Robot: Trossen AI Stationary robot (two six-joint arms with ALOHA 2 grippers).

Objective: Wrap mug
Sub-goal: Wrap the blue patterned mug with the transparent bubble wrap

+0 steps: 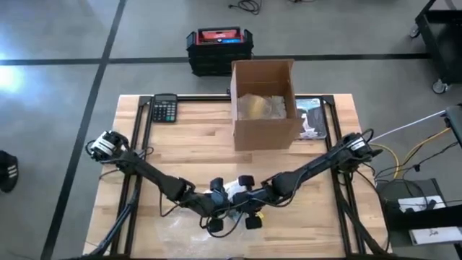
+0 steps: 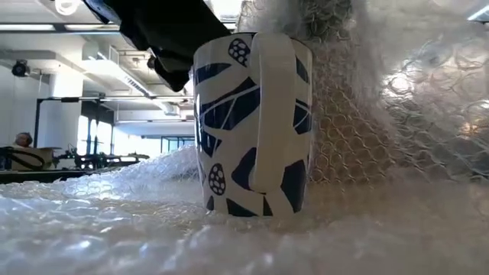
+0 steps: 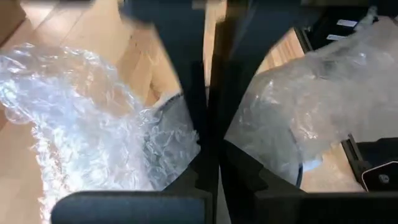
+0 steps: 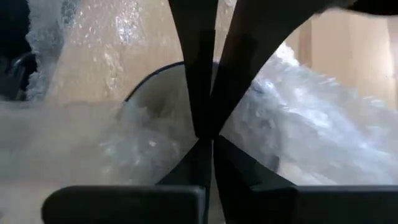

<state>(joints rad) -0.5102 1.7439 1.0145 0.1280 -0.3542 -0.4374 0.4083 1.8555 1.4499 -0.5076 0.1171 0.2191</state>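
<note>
Mug (image 2: 252, 126), white with a blue leaf pattern, stands upright on a sheet of bubble wrap (image 2: 137, 229) near the middle of the tabletop (image 1: 195, 141), between the two arms. In the low view a fold of the wrap rises against the mug's far side; its near side is bare.

We have the left hand (image 3: 208, 106) with its fingers together, pinched on the bubble wrap just beside the mug's rim. The right hand (image 4: 208, 118) meets it from the other side, its fingers likewise closed on the wrap over the mug's mouth. We judge the step in hand to be drawing the sheet up and over the mug.

To do this step well:
- We keep both pinches firm, because the film is slippery and springs back.
- We lift the sheet rather than drag it, so the mug does not tip.
- We carry the loose edge around the bare side before letting go.

A cardboard box (image 1: 264, 101) stands open behind the work area and holds crumpled packing material (image 1: 261, 107); no mug is in it. A calculator (image 1: 164, 110) lies near the far left corner.
</note>
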